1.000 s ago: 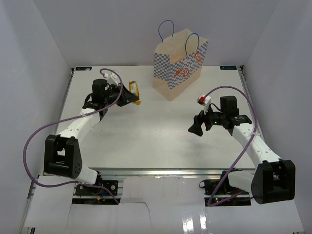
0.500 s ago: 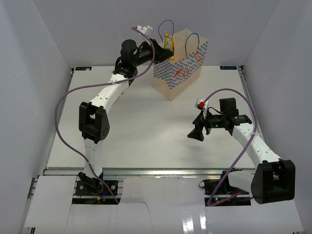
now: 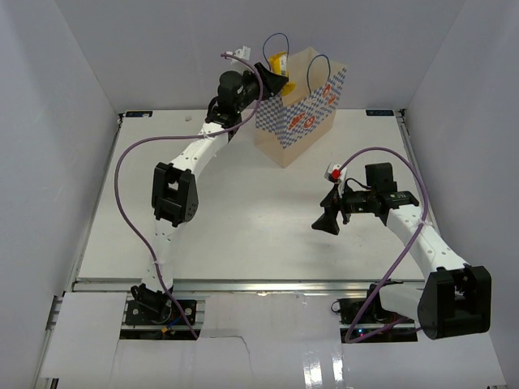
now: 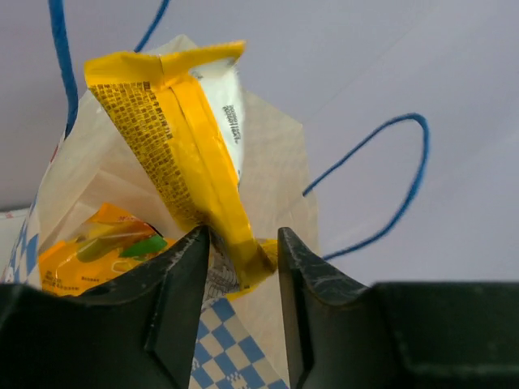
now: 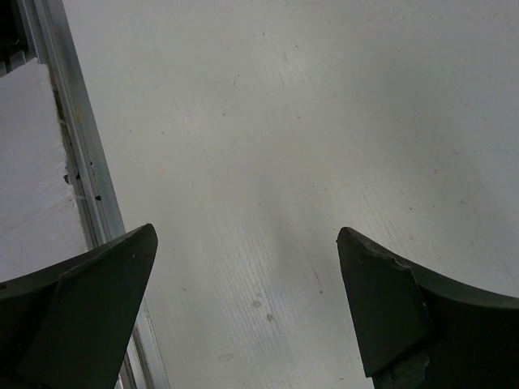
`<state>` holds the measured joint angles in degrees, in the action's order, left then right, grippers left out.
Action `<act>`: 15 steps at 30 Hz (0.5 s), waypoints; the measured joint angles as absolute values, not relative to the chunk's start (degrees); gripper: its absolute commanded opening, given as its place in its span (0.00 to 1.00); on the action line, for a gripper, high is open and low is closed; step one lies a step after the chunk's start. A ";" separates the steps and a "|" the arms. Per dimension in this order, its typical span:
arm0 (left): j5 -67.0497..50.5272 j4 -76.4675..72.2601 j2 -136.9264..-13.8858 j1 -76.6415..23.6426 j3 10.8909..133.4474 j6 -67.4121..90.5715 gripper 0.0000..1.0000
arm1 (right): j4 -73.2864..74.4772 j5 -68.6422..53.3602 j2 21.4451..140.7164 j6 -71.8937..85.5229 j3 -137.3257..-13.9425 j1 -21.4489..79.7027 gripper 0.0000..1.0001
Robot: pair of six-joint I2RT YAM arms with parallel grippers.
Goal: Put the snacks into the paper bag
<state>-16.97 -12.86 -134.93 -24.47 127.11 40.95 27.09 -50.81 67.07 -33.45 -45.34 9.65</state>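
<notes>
The paper bag (image 3: 300,113) stands upright at the back of the table. My left gripper (image 3: 272,77) reaches over the bag's open mouth, opening around the lower end of a slim yellow wrapped bar (image 3: 278,62). In the left wrist view the yellow bar (image 4: 186,138) sticks out past the gripper (image 4: 243,235), over the bag's opening (image 4: 276,162). An orange chip bag (image 4: 97,251) with a green patch lies inside the bag. My right gripper (image 3: 327,220) is open and empty, low over bare table at the right; it also shows in the right wrist view (image 5: 247,235).
The bag's thin blue loop handles (image 3: 276,40) rise beside the left gripper; one (image 4: 405,162) arcs to the right of the fingers. White walls enclose the table. A metal rail (image 5: 81,162) runs along the table edge.
My left arm has lifted the yellow bar from the table up to the bag and now reaches further over its mouth, the bar more tilted. The right arm has barely moved.
</notes>
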 measured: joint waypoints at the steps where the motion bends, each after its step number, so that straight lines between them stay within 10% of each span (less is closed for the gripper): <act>1: -16.08 -12.82 -134.93 -24.75 127.33 40.95 0.52 | 27.09 -50.83 67.07 -33.45 -45.34 9.65 0.98; 15: -12.91 -11.03 -134.45 -26.46 127.92 38.35 0.60 | 27.09 -51.16 67.07 -33.41 -45.32 9.65 0.98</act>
<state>-12.91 -11.03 -134.45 -26.46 127.92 38.35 27.09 -51.16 67.07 -33.41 -45.32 9.65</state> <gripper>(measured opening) 0.574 0.978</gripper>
